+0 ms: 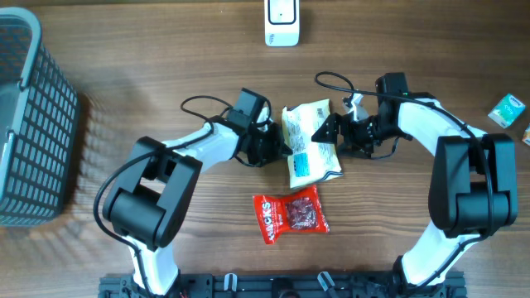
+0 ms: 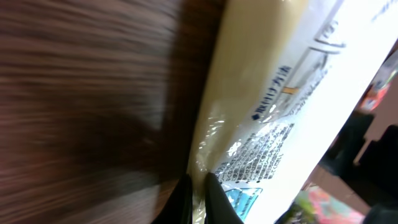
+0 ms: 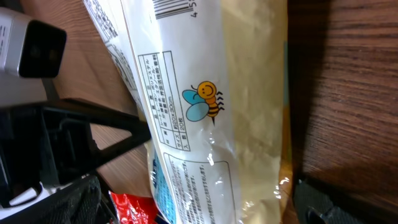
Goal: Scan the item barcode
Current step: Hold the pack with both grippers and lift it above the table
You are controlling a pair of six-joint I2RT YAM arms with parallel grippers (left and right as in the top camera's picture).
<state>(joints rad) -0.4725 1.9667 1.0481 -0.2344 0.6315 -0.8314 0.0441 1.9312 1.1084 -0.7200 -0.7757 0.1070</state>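
Note:
The item is a cream and white plastic bag (image 1: 308, 142) with blue print, lying on the wooden table between my two arms. My left gripper (image 1: 277, 149) is shut on the bag's clear left edge; in the left wrist view its gripper (image 2: 200, 200) pinches that seam of the bag (image 2: 292, 118). My right gripper (image 1: 333, 139) stands open around the bag's right side. In the right wrist view the bag (image 3: 205, 124) fills the gap of that gripper (image 3: 199, 208), with a bee picture and part of a barcode (image 3: 175, 7) showing. The white scanner (image 1: 281, 22) stands at the far edge.
A red snack packet (image 1: 290, 213) lies just in front of the bag. A grey mesh basket (image 1: 25, 116) stands at the far left. A small teal packet (image 1: 505, 109) lies at the right edge.

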